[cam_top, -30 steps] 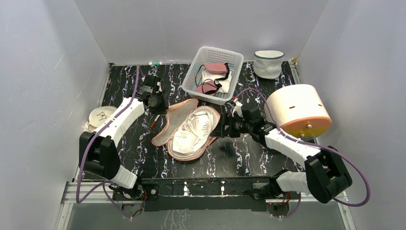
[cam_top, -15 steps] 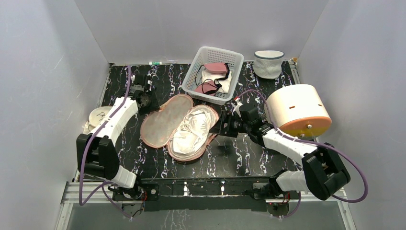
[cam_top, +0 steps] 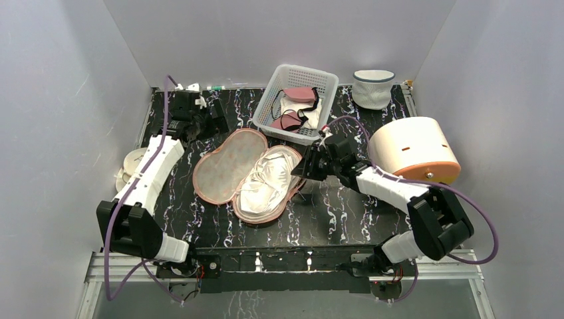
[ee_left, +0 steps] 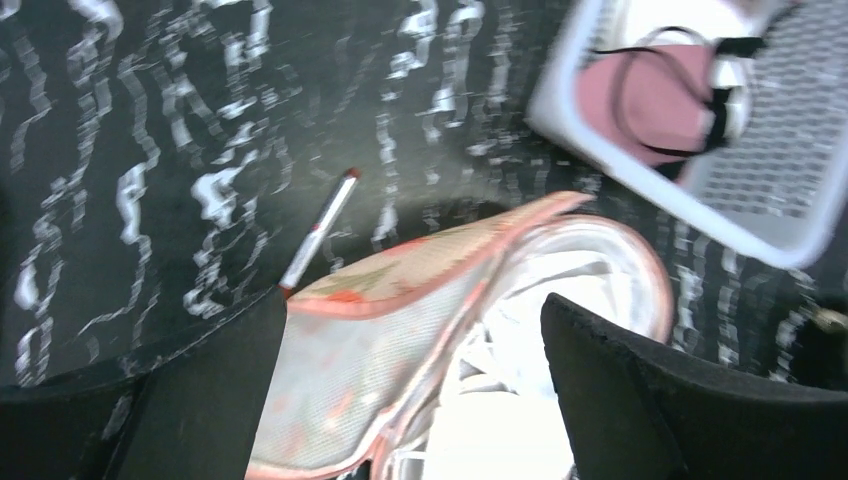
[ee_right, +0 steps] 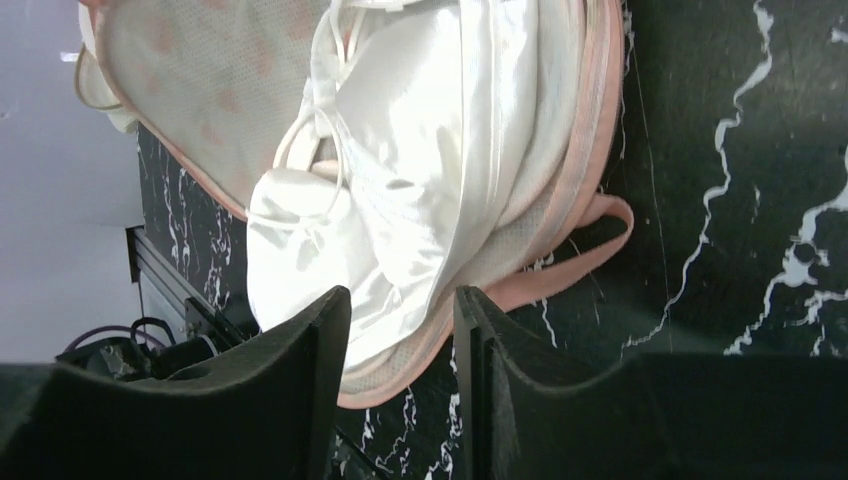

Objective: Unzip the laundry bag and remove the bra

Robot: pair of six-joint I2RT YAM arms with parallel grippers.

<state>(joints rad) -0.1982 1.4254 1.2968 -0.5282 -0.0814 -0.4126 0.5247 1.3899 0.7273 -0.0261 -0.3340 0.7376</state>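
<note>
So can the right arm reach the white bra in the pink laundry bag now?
Probably yes: the laundry bag lies unzipped and open, the bra is uncovered, and the right gripper hovers just beside it with nothing between.

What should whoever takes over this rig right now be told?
Left hand: open, empty, back left, clear of the laundry bag.
Right hand: partly closed at the bag's right edge; grip cannot be told.
The laundry bag is unzipped and spread open.
The bra lies in its right half.
Done: unzipping. Left to do: take the bra out.
</note>
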